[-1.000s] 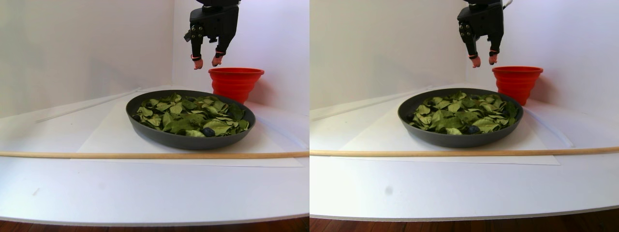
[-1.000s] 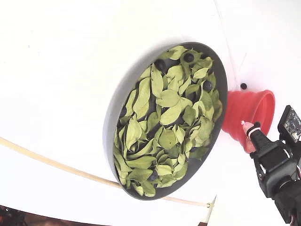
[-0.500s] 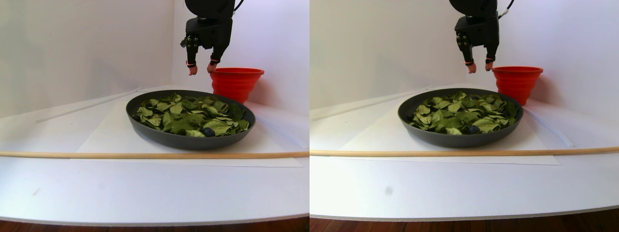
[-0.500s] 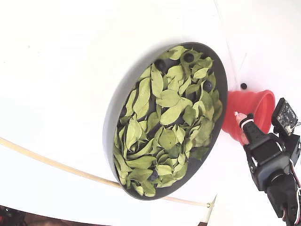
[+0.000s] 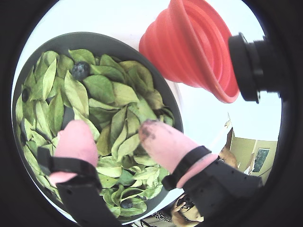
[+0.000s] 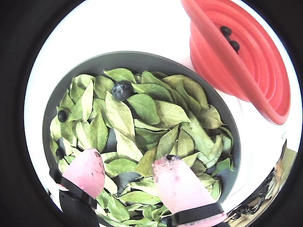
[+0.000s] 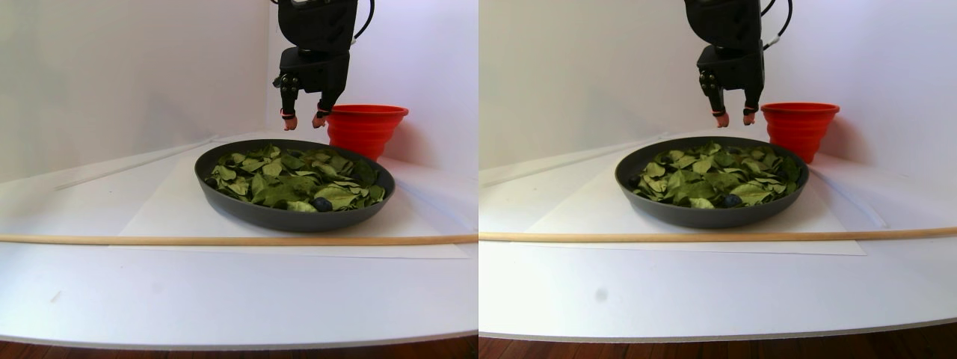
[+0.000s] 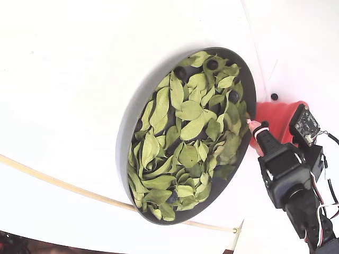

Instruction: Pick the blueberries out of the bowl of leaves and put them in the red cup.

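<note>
Two blueberries (image 6: 229, 38) lie inside the red cup (image 6: 246, 61), seen only in a wrist view that looks into its mouth; the stereo pair shows just the cup's ribbed outer wall at the far right of the bowl (image 7: 291, 217). More small, round, blue-black berries sit among the leaves (image 6: 142, 127): one plump berry (image 6: 122, 90) on top near the far rim, others half hidden at the left edge. The leaves are pale green, pointed and curled, filling the dark grey bowl. One stray berry (image 8: 274, 97) rests on the white table (image 8: 69, 79) beside the cup. The gripper (image 6: 128, 177) hangs over the bowl's cup-side rim, pink fingertips (image 6: 87, 172) spread apart and empty.
</note>
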Controlling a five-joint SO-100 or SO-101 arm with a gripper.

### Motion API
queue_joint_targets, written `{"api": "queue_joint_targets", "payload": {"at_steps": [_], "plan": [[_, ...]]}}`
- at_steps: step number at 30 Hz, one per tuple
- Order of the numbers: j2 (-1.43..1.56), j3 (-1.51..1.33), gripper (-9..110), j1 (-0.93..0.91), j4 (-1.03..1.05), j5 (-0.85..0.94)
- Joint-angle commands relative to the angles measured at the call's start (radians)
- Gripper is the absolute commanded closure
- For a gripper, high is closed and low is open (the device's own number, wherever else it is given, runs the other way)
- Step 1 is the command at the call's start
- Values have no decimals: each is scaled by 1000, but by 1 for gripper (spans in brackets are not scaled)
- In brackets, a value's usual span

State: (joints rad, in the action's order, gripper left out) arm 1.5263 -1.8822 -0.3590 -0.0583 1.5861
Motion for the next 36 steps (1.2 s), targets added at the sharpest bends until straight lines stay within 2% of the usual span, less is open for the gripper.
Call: {"api": "queue_joint_targets", "payload": {"at_steps": [1,36], "plan": [[23,80,81,0,-34,-15],[-209,224,80,9,-164,-44]]}}
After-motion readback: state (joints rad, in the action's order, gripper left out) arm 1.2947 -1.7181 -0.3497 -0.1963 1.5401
